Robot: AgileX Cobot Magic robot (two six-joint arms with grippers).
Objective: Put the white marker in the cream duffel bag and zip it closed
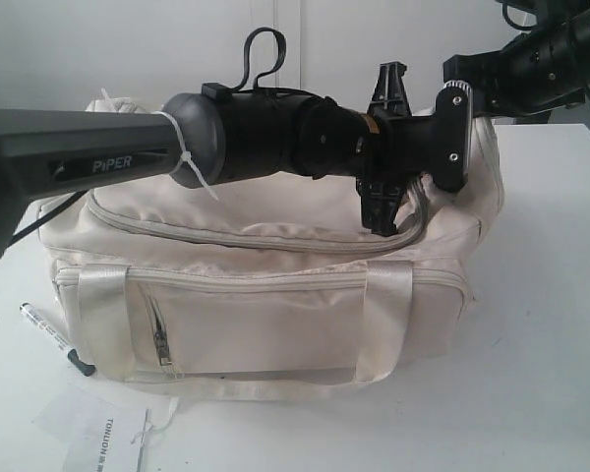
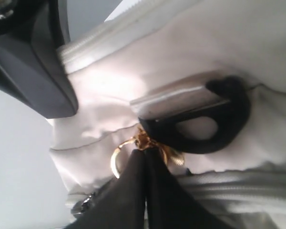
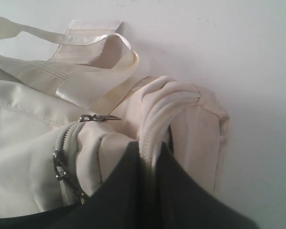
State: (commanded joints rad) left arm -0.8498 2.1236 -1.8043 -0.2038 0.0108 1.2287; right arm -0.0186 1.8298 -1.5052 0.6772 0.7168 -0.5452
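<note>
The cream duffel bag stands in the middle of the white table. The white marker lies on the table by the bag's front left corner, outside the bag, its black end towards me. My left arm reaches across the bag's top towards its right end. In the left wrist view, my left gripper is shut on a gold zipper pull with a ring. At the bag's right end, my right gripper is shut on the bag's corded zipper edge. A grey zipper slider sits beside it.
A printed white paper sheet lies at the table's front left, near the marker. The bag's webbing handle hangs down its front. A black loop-shaped part lies against the bag near the left gripper. The right arm comes in from the upper right.
</note>
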